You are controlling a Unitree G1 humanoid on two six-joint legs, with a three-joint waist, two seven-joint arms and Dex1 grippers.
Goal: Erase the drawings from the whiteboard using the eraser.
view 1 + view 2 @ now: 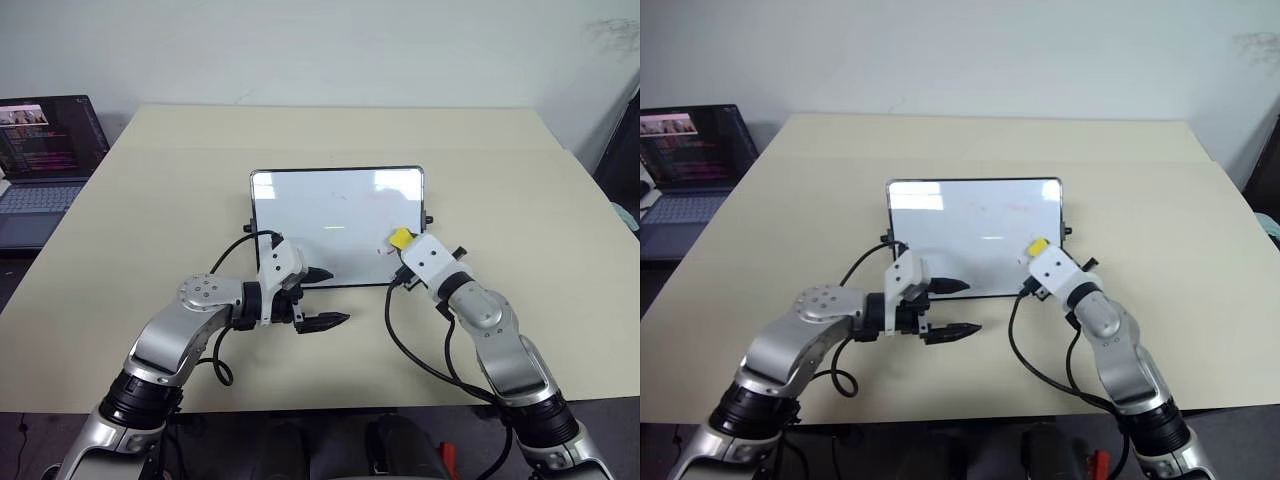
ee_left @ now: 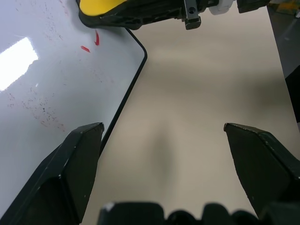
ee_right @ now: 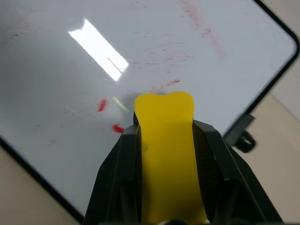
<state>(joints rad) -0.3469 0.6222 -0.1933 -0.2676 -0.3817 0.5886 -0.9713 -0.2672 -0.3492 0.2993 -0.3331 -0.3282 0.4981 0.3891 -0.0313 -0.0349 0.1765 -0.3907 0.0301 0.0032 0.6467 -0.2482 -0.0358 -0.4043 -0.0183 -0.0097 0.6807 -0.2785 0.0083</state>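
We see the whiteboard (image 1: 335,225), a glossy white rectangle with a thin black frame and rounded corners, standing on the matte beige table (image 1: 150,200). Our right gripper (image 3: 164,140) is clamped on the eraser (image 1: 400,238), a yellow oblong block, its tip over the board's right part near the lower edge. Just beside that tip lie the drawings (image 3: 108,115), reduced to small red flecks and faint pink smears. Our left gripper (image 1: 322,298), fingers spread apart, sits at the board's lower edge. A laptop (image 1: 45,165) stands open, well left of the board.
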